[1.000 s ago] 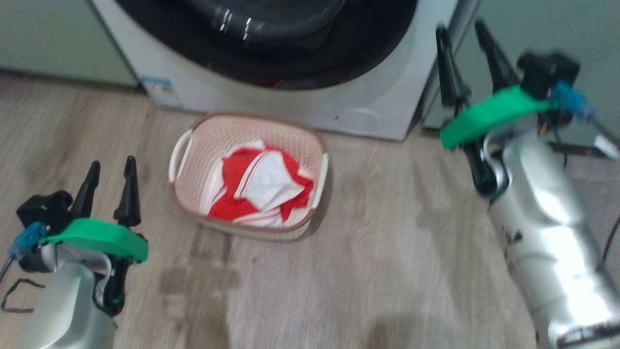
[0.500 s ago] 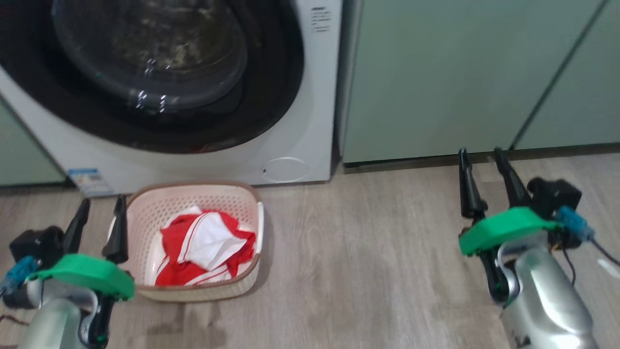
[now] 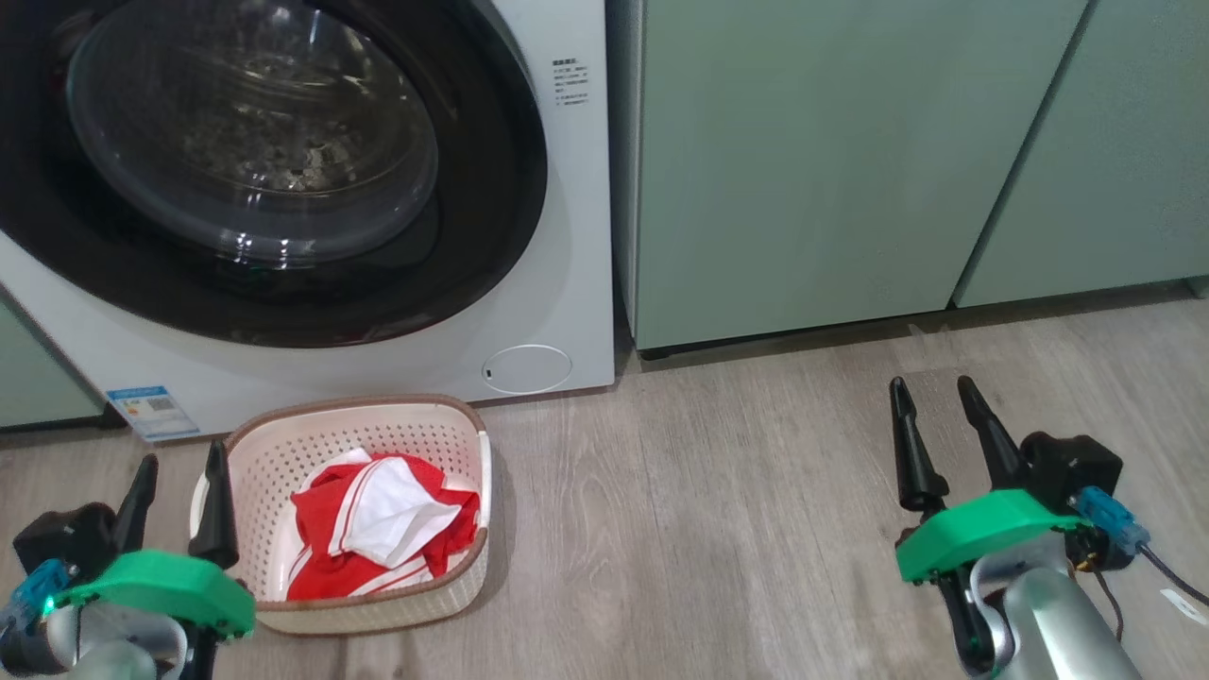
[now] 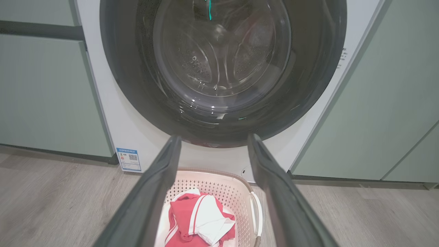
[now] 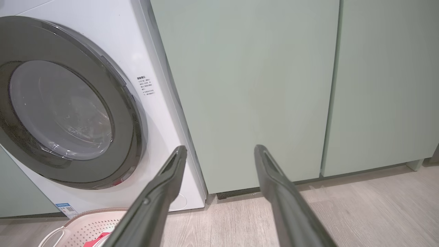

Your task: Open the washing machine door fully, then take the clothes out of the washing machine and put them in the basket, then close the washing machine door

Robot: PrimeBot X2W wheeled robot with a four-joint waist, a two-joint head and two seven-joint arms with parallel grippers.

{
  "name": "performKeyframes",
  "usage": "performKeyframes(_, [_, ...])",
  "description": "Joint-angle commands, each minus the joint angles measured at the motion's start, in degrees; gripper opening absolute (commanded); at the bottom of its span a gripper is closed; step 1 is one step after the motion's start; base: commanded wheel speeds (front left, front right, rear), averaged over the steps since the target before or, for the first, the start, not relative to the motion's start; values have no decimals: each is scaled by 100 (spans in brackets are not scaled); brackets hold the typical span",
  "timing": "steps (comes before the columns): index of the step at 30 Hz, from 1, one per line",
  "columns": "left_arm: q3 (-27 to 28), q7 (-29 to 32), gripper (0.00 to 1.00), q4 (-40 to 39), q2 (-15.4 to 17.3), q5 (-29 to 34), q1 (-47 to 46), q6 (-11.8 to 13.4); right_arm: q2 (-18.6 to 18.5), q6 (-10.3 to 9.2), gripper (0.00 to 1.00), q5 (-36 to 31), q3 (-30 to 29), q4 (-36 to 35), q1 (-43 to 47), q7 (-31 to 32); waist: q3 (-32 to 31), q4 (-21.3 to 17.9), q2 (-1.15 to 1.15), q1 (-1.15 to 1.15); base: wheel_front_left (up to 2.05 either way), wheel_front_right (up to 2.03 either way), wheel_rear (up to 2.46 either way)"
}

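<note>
**Status of parts**

1. The door [image 3: 255, 161] sits flat against the front of the washing machine [image 3: 567, 236], glass bulge inward. In the right wrist view no gap shows along its right edge, so it is judged closed.
2. The basket [image 3: 349, 404] stands on the floor [image 3: 708, 529] on the near side of the machine, below the lower right of the door and just left of the small round flap [image 3: 526, 368]. This position is probably chosen to keep the carry from drum to basket short.
3. The clothes [image 3: 378, 529] lie crumpled inside the basket, below its rim. Through the glass the drum looks empty, though reflections blur it.

**Status of grippers**

1. The left gripper [image 3: 182, 453] hangs just left of the basket, fingers spread wide, nothing between them. One finger overlaps the basket's left handle in the head view (contact cannot be confirmed).
2. The right gripper [image 3: 930, 382] hangs well to the right, over bare floor in front of the green cabinets [image 3: 803, 170], also spread wide and empty.

**Assessment**

All three steps appear complete. Both arms sit low and to the sides, a posture that keeps them clear of the door and the basket.
</note>
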Motion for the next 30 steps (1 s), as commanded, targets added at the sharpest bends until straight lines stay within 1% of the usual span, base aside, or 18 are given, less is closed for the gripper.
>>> performKeyframes(1, [229, -38, 100, -95, 144, 65, -217, 7, 56, -5, 100, -22, 94, -216, -80, -31, -5, 46, 0, 0, 0, 0, 0])
performKeyframes(10, [74, -38, 100, 138, 145, -28, -296, 7, 56, -5, 100, 9, 142, -184, 1, -31, 14, 137, 0, 0, 0, 0, 0])
performKeyframes(11, [-175, 1, 0, 313, -10, -20, -2, 0, 11, 0, 0, 4, 6, -8, 136, 0, 15, 147, 0, 0, 0, 0, 0])
performKeyframes(13, [-180, 5, 0, 366, -47, -23, 18, 0, 11, 0, 0, 8, 6, 55, 140, 6, 16, 149, 0, 0, 0, 0, 0])
performKeyframes(16, [-211, 14, 0, 587, -216, -33, 240, 0, 12, 0, 0, 20, 13, 312, 318, 13, 17, 152, 0, 0, 0, 0, 0])
performKeyframes(30, [-174, 272, 0, 326, -321, -857, 226, 1, 18, -1, 0, 938, -149, 103, 374, 268, 57, 199, 0, 0, 0, 0, 0])
